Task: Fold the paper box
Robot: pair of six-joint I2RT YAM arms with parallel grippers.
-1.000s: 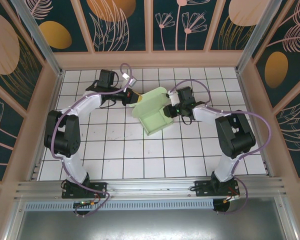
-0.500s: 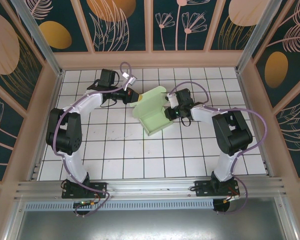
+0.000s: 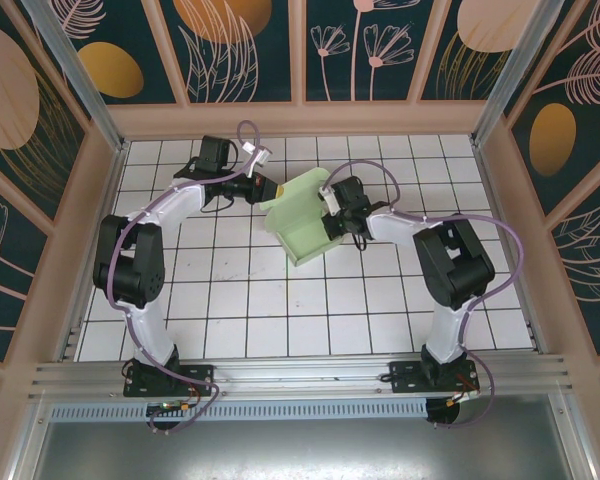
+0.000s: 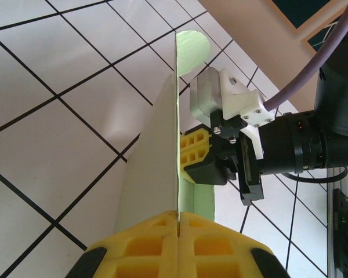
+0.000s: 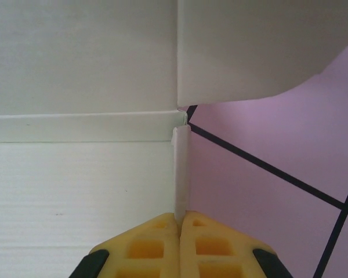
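Pinching the paper box (image 3: 302, 215) from two sides, I have my left end effector (image 3: 271, 190) pressed together on the thin edge of an upright card panel. My right end effector (image 3: 332, 222) is pressed together on a narrow folded strip at the opposite side. The box sits between the two, partly formed: a mint-green floor with raised walls and a rounded flap standing beyond my left fingertips. Seen from my left wrist, the panel runs edge-on straight away from my yellow pads (image 4: 145, 246), with the right end effector just past it on the card's far side. Seen from my right wrist, pale card with a crease across it lies left of my fingertips. I cannot tell whether the box touches the surface below.

Beneath both end effectors is the worktop (image 3: 280, 310), white tiles ruled by dark grid lines and faintly scuffed. A pale wood-toned curb (image 3: 300, 118) borders it. Above that rise teal wall panels (image 3: 380, 80) with orange discs and line-drawn leaves and flowers. An aluminium rail (image 3: 300, 372) runs behind my end effectors, at my arms' bases.
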